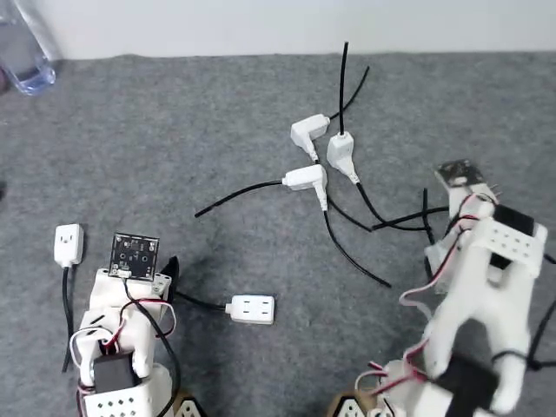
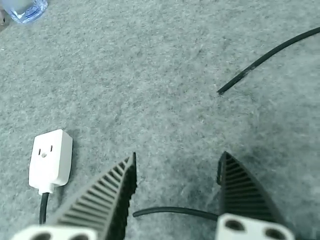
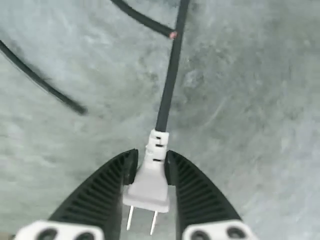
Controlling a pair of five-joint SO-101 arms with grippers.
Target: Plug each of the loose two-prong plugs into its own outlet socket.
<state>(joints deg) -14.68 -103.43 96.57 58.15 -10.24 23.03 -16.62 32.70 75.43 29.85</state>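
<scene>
With our right gripper (image 3: 150, 156) clamped on the white plastic two-prong plug (image 3: 147, 187) and our left gripper (image 2: 177, 162) apart beside a white square outlet socket (image 2: 50, 157), we judged the prongs needed squaring first.

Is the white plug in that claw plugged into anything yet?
No, unplugged. The plug is clamped in the right gripper, and both its metal prongs stick out bare.
</scene>
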